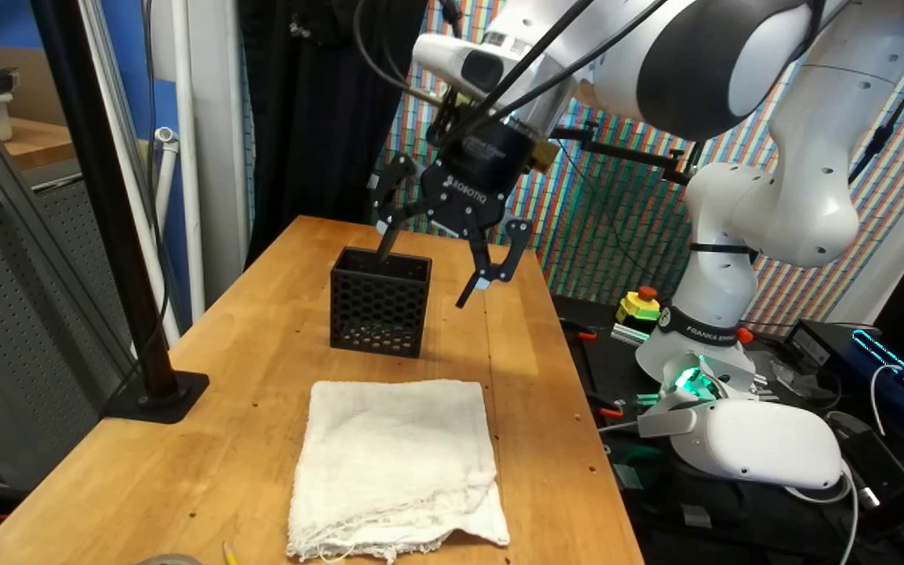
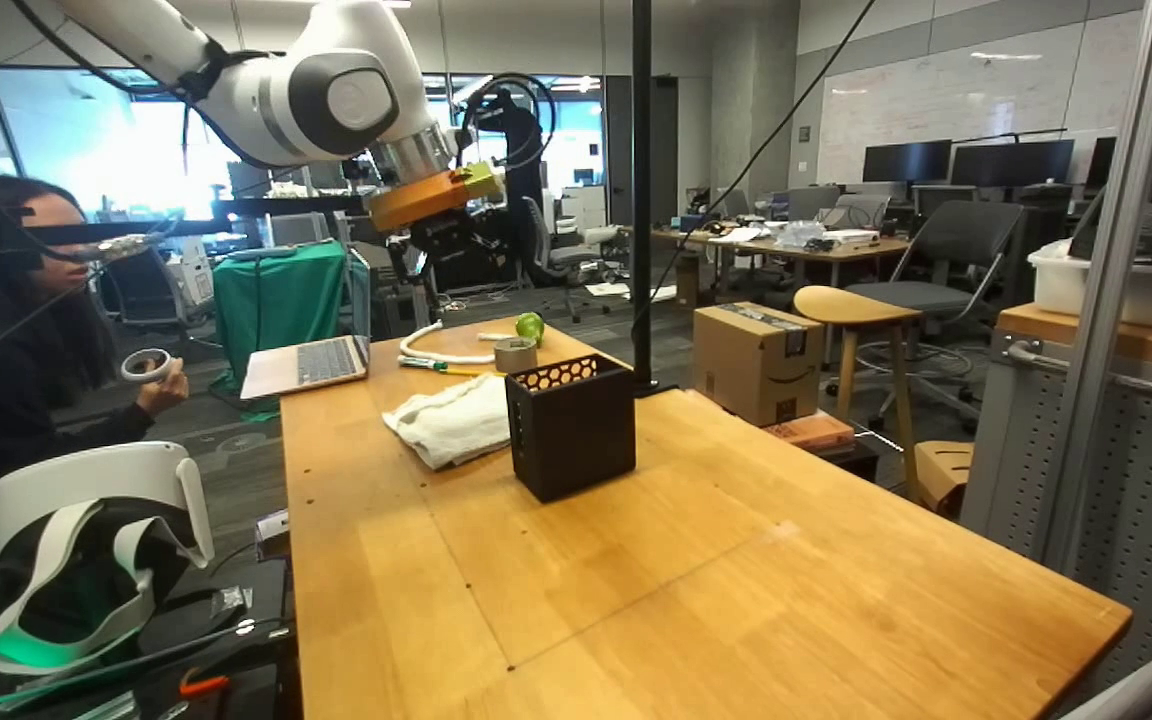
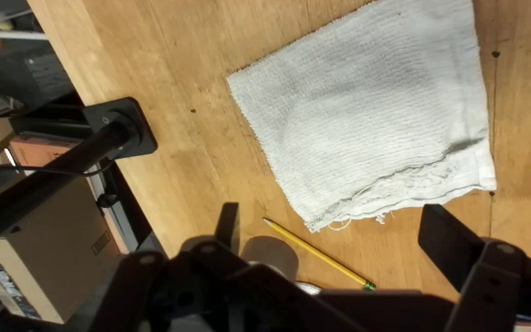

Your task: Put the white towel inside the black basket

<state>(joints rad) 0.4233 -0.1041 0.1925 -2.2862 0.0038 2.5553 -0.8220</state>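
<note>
A folded white towel (image 1: 397, 455) with a frayed edge lies flat on the wooden table; it also shows in an exterior view (image 2: 446, 422) and in the wrist view (image 3: 367, 110). The black basket (image 1: 380, 310) stands upright beside it, with honeycomb holes and an open top; it also shows in an exterior view (image 2: 576, 430), partly covering the towel there. The basket is out of the wrist view. My gripper (image 1: 425, 271) is open and empty, high above the table. In the wrist view its fingertips (image 3: 332, 223) are apart, with the towel's frayed edge just beyond them.
A yellow pencil (image 3: 318, 253) and a tape roll (image 3: 272, 253) lie near the towel. A white cord (image 2: 426, 350), a green object (image 2: 530, 327) and a laptop (image 2: 321, 365) are at that table end. A black pole (image 2: 642, 200) rises at the table edge. A person (image 2: 26, 300) sits nearby.
</note>
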